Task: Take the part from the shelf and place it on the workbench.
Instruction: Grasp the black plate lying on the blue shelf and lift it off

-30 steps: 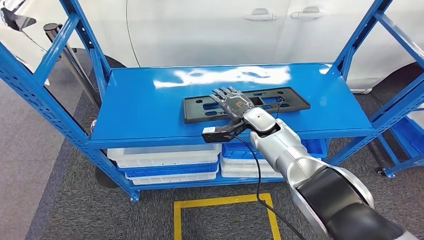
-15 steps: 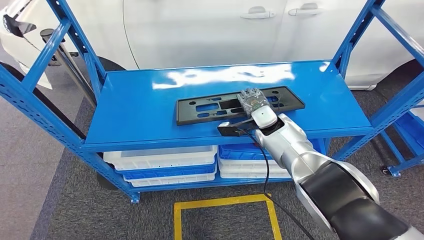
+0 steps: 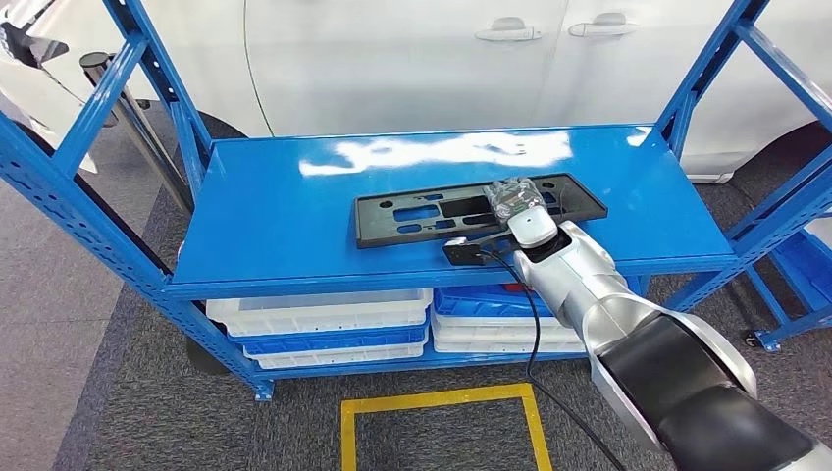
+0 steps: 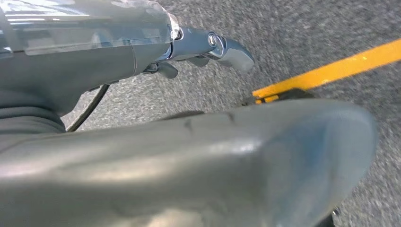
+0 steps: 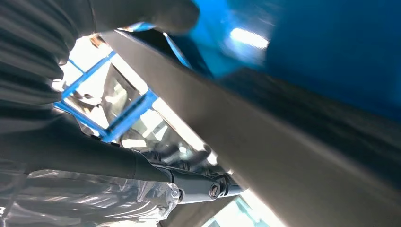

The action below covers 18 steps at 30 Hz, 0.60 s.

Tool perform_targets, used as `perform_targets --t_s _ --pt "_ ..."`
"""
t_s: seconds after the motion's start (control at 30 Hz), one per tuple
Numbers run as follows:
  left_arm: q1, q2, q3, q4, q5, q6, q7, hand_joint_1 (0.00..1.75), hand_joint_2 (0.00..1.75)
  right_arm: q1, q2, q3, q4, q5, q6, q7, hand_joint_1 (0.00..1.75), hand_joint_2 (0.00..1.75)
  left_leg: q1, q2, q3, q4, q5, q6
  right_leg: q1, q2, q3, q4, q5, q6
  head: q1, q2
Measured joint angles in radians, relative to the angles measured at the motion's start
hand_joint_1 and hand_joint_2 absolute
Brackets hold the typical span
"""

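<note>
Shelf [image 3: 294, 231] of blue steel carries the black part [image 3: 412, 218] near its front edge, flat. Right hand [image 3: 514, 201] lies on the part's right half, fingers around its edge. Below the shelf sit white and blue bins [image 3: 324, 319]; behind it, a white car [image 3: 412, 59]. Left hand [image 4: 208, 47]: open and empty.

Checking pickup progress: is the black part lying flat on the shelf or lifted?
Flat: the black part lies on the blue shelf, right hand at its right end.

A car workshop — blue steel shelving [image 3: 294, 211], a white car [image 3: 412, 59], floor marking [image 3: 437, 397]
</note>
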<state>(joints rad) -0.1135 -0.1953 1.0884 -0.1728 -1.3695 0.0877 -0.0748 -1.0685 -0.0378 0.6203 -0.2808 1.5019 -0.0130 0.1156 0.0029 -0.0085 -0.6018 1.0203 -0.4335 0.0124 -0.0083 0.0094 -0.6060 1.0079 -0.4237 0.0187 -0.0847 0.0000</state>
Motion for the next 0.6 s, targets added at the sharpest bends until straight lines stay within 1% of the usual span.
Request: perform_targets --t_s 0.07,0.13,0.17,0.2,0.23,0.27,0.3,0.33,0.37,0.4,0.47,0.5,0.53,0.57,0.6 --pt "0.000 0.000 0.000 0.000 0.000 0.000 0.000 0.00 0.00 0.000 0.000 0.000 0.000 -0.001 -0.002 -0.001 1.75 1.75 0.000 0.000 0.000 -0.001 0.001 0.001 0.000 0.000 0.000 0.000 0.000 0.001 0.000 0.000" --pt "0.000 0.000 0.000 0.000 0.000 0.001 0.000 0.00 0.00 -0.002 -0.001 0.000 0.000 -0.005 -0.017 -0.006 1.75 1.75 0.004 0.001 0.004 -0.008 0.005 0.009 -0.002 -0.001 -0.005 0.013 -0.012 0.006 0.000 0.000" --pt "-0.001 -0.001 0.000 0.000 0.000 0.002 -0.001 0.00 0.00 -0.003 -0.002 -0.001 0.000 -0.012 -0.036 -0.013 1.75 1.75 0.006 0.002 0.006 -0.012 0.007 0.013 -0.003 -0.002 -0.028 0.064 -0.041 0.010 0.000 0.000" --pt "-0.001 -0.001 0.000 0.000 0.000 0.005 -0.002 0.00 0.00 -0.003 -0.002 -0.007 0.000 -0.025 -0.073 -0.028 1.75 1.75 0.007 0.001 0.008 -0.014 0.007 0.017 -0.005 -0.003 -0.053 0.114 -0.054 0.014 0.000 0.000" --pt "-0.002 -0.001 0.001 0.000 0.000 0.009 -0.002 0.00 0.00 -0.003 -0.002 -0.015 -0.001 -0.037 -0.111 -0.043 1.75 1.75 0.007 0.000 0.009 -0.012 0.005 0.018 -0.005 -0.003 -0.066 0.136 -0.052 0.015 0.000 0.000" --pt "-0.003 -0.001 0.001 0.000 0.000 0.014 -0.002 0.00 0.00 -0.003 -0.001 -0.025 -0.002 -0.050 -0.155 -0.060 1.75 1.75 0.006 -0.001 0.009 -0.009 0.003 0.017 -0.005 -0.004 -0.068 0.131 -0.040 0.014 0.000 0.000" --pt "-0.004 -0.001 0.001 0.000 0.000 0.020 -0.002 0.00 0.00 -0.004 0.000 -0.036 -0.003 -0.058 -0.194 -0.074 1.75 1.75 0.004 -0.002 0.008 -0.005 0.000 0.015 -0.003 -0.004 -0.047 0.083 -0.011 0.010 0.000 0.000" --pt "-0.005 -0.001 0.001 0.000 0.000 0.024 -0.001 0.00 0.00 -0.006 0.002 -0.041 -0.005 -0.060 -0.219 -0.082 1.75 1.75 0.002 -0.003 0.006 -0.003 -0.002 0.011 0.000 -0.004 -0.026 0.035 0.004 0.005 0.000 0.000" --pt "-0.006 -0.001 0.001 0.000 0.000 0.027 -0.001 0.00 0.00 -0.007 0.005 -0.047 -0.007 -0.061 -0.241 -0.090 1.75 1.75 0.001 -0.003 0.005 -0.002 -0.003 0.007 0.002 -0.003 -0.016 0.012 0.006 0.001 0.000 0.000" --pt "-0.007 -0.001 0.002 0.000 0.000 0.029 0.000 0.00 0.00 -0.007 0.008 -0.051 -0.008 -0.063 -0.256 -0.096 1.75 1.75 0.000 -0.003 0.004 -0.002 -0.003 0.003 0.005 -0.003 -0.015 0.010 0.004 -0.003 0.000 0.000" --pt "-0.008 -0.001 0.002 0.000 0.000 0.034 0.001 0.00 0.00 -0.008 0.016 -0.060 -0.011 -0.067 -0.271 -0.106 1.75 1.75 -0.001 -0.002 0.004 0.000 -0.008 -0.007 0.000 -0.003 -0.014 0.004 0.006 -0.013 0.000 0.000" --pt "-0.009 -0.001 0.002 0.000 0.000 0.037 0.001 0.00 0.00 -0.009 0.020 -0.066 -0.013 -0.072 -0.275 -0.113 1.75 1.75 -0.001 -0.001 -0.002 0.015 -0.019 -0.012 -0.003 -0.005 -0.012 0.001 0.007 -0.019 0.000 0.000" --pt "-0.009 0.000 0.002 0.000 0.000 0.041 0.001 0.00 0.00 -0.010 0.024 -0.073 -0.015 -0.082 -0.281 -0.125 1.75 1.75 0.000 0.000 -0.017 0.051 -0.042 -0.017 -0.005 -0.006 -0.009 -0.002 0.009 -0.025 0.000 0.000" --pt "-0.010 0.000 0.002 0.000 0.000 0.047 0.001 0.00 0.00 -0.012 0.029 -0.082 -0.018 -0.098 -0.291 -0.143 1.75 1.75 0.001 0.001 -0.044 0.111 -0.074 -0.022 -0.005 -0.007 -0.008 -0.003 0.009 -0.028 0.000 0.000" --pt "-0.010 0.000 0.002 0.000 -0.001 0.056 0.000 0.00 0.00 -0.014 0.034 -0.093 -0.021 -0.121 -0.303 -0.168 1.75 1.75 0.002 0.001 -0.078 0.184 -0.108 -0.025 -0.005 -0.006 -0.008 -0.003 0.008 -0.031 0.000 0.000"
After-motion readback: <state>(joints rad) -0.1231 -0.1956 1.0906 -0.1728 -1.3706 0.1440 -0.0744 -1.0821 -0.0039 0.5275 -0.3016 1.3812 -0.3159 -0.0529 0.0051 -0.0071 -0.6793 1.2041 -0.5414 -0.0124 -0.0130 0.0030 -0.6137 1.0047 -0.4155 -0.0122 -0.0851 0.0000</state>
